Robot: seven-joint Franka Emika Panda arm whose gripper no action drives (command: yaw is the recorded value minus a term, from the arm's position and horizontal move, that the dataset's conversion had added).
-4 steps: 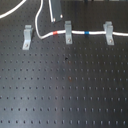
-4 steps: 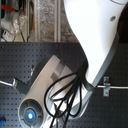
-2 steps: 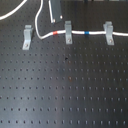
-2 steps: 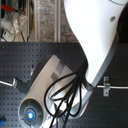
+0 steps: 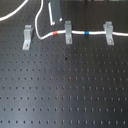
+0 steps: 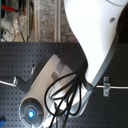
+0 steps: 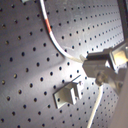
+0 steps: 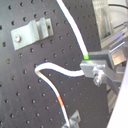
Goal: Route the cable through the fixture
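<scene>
The white cable (image 5: 76, 34) lies through the middle fixture (image 5: 67, 31) and the right fixture (image 5: 108, 31) in the first exterior view. Its red band (image 5: 56, 34) sits just left of the middle fixture, its blue band (image 5: 87, 33) between the two. The left fixture (image 5: 27, 37) holds no cable. My gripper (image 5: 52, 19) hangs at the back, between the left and middle fixtures, shut on the cable. In the second wrist view the gripper (image 8: 91, 67) pinches the cable (image 8: 55, 67), which loops past the empty fixture (image 8: 30, 32). The first wrist view shows the same grip (image 7: 94, 64).
The black perforated board (image 5: 65, 85) spreads toward the front. A slack length of cable (image 5: 12, 15) curves off at the back left. In the second exterior view the white arm (image 6: 95, 40) and its dark hoses (image 6: 65, 92) cover most of the picture; one fixture (image 6: 106, 85) shows beside it.
</scene>
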